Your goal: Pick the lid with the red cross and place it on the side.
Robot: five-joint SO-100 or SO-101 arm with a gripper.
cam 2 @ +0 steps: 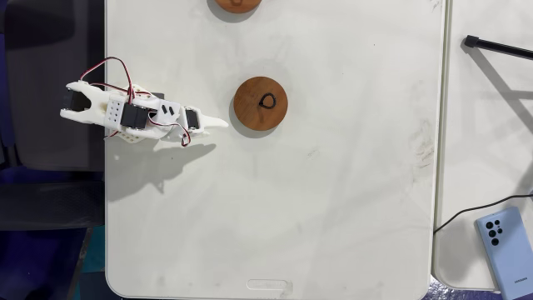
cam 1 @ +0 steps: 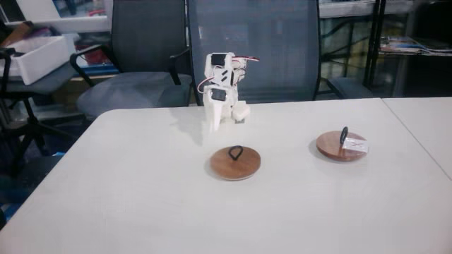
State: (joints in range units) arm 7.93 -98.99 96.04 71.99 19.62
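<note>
Both discs look like smooth brown wood: the lid with the red cross (cam 1: 341, 146) and the plain lid (cam 2: 260, 103). The bench (cam 2: 333, 217) is matt white, faintly scuffed.

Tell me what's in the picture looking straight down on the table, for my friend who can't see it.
A white robot arm lies folded at the left edge of a white table, its end effector pointing at a round plain wooden lid with a black loop handle. Another wooden lid pokes in at the top edge, and a blue phone sits bottom right.

Front low view, overhead view, shared table (cam 1: 141, 204)
</note>
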